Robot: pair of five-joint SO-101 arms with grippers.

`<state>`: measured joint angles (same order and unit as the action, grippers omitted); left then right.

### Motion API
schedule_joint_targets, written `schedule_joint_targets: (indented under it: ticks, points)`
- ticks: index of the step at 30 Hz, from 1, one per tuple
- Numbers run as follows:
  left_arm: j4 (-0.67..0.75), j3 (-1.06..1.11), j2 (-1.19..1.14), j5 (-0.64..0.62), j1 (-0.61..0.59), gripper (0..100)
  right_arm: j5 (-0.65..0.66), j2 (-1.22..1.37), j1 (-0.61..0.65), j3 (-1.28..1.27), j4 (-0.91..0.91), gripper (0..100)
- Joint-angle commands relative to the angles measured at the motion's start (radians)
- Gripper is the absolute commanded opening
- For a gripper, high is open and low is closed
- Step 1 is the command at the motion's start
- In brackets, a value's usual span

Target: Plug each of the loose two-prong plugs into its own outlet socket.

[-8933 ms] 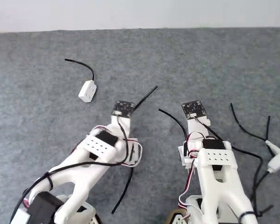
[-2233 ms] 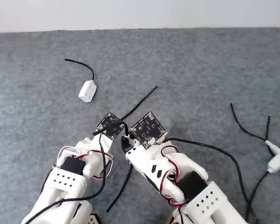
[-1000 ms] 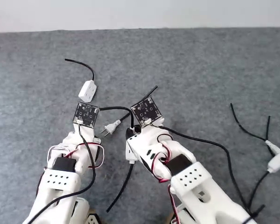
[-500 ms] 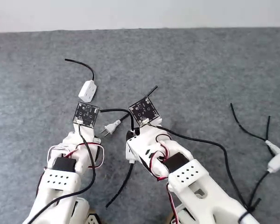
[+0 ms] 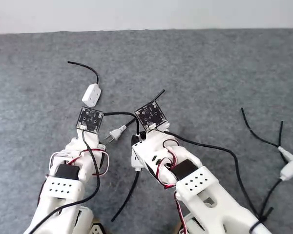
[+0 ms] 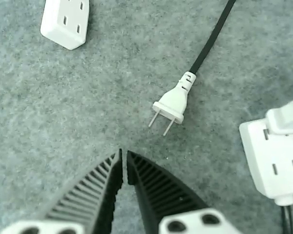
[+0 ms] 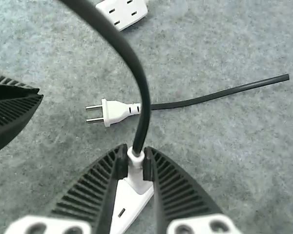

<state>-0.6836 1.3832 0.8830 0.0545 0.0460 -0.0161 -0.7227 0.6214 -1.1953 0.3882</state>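
One white two-prong plug (image 6: 172,105) lies on the grey mat (image 6: 88,97) just ahead of the left gripper (image 6: 123,158) — jaws together, empty. The right gripper (image 7: 134,150) clamps another white plug, at a white socket block (image 7: 131,191); the left should open wide, grasp the plug's body, prongs free.

You're looking at a plain robotics lab setup: a table covered in grey felt-like matting (image 5: 224,68), a bare pale wall (image 5: 146,14) at 12 o'clock, and a white plastic left arm (image 5: 63,187) and right arm (image 5: 200,187) with exposed wiring at 6 o'clock.
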Motion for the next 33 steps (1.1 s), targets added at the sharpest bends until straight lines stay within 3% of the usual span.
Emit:
schedule_joint_targets:
  ticks: [1, 21, 33]
  points:
    - [0.017, -0.005, 0.018, -0.003, -0.005, 1, -0.006, 0.002, -0.005, 0.035, -0.021, 0.8]
    - [0.017, 0.001, 0.020, -0.003, -0.005, 1, 0.021, 0.104, 0.012, 0.046, -0.058, 0.8]
    - [0.017, 0.001, 0.020, -0.003, -0.005, 1, 0.063, 0.108, 0.016, 0.051, 0.101, 0.8]
